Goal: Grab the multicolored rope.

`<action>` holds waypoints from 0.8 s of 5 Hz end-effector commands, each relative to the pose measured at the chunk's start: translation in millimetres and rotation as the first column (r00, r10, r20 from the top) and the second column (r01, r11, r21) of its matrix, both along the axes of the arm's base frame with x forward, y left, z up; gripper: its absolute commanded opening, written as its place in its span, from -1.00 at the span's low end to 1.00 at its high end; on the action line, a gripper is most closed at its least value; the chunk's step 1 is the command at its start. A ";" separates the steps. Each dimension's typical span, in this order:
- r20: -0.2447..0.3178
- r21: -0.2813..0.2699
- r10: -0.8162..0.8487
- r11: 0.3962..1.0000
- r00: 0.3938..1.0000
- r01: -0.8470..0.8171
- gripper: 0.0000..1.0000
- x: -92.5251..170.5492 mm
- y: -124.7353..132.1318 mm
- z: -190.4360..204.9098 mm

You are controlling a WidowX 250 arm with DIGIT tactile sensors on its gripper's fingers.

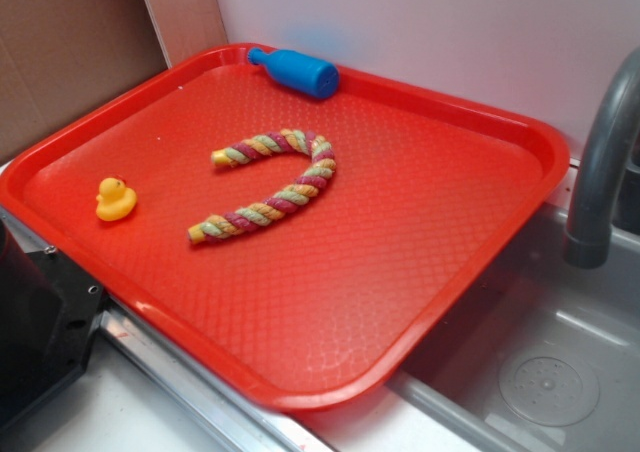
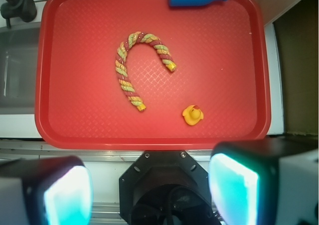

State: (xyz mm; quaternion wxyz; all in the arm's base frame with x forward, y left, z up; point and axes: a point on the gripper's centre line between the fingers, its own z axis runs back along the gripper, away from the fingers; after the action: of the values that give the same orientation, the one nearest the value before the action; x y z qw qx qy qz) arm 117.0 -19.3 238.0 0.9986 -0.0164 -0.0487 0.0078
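Observation:
The multicolored rope (image 1: 280, 180) lies bent in a horseshoe near the middle of the red tray (image 1: 440, 262), with pink, yellow, green and white strands. In the wrist view the rope (image 2: 130, 60) arches in the tray's upper left part. My gripper (image 2: 149, 190) is open and empty, high above the robot base beside the tray's near rim, well away from the rope. Its two fingers (image 2: 67, 195) show at the bottom of the wrist view, wide apart. The gripper does not show in the exterior view.
A small yellow duck (image 1: 115, 199) sits on the tray's left part; in the wrist view the duck (image 2: 192, 115) is right of the rope. A blue bottle (image 1: 296, 71) lies on its side at the tray's far rim. A grey faucet (image 1: 600, 162) and sink (image 1: 545, 372) are at right.

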 end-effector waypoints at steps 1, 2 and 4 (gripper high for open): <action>0.000 0.000 0.000 1.000 1.000 0.000 1.00 0.0 0.0 0.0; 0.027 -0.035 0.093 0.995 0.995 -0.092 1.00 23.6 2.5 -50.0; 0.039 -0.063 0.070 0.996 0.997 -0.068 1.00 69.1 -14.3 -123.1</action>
State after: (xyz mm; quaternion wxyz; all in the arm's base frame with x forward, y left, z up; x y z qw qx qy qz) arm 181.4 -31.0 109.8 0.9964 -0.0425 -0.0525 0.0521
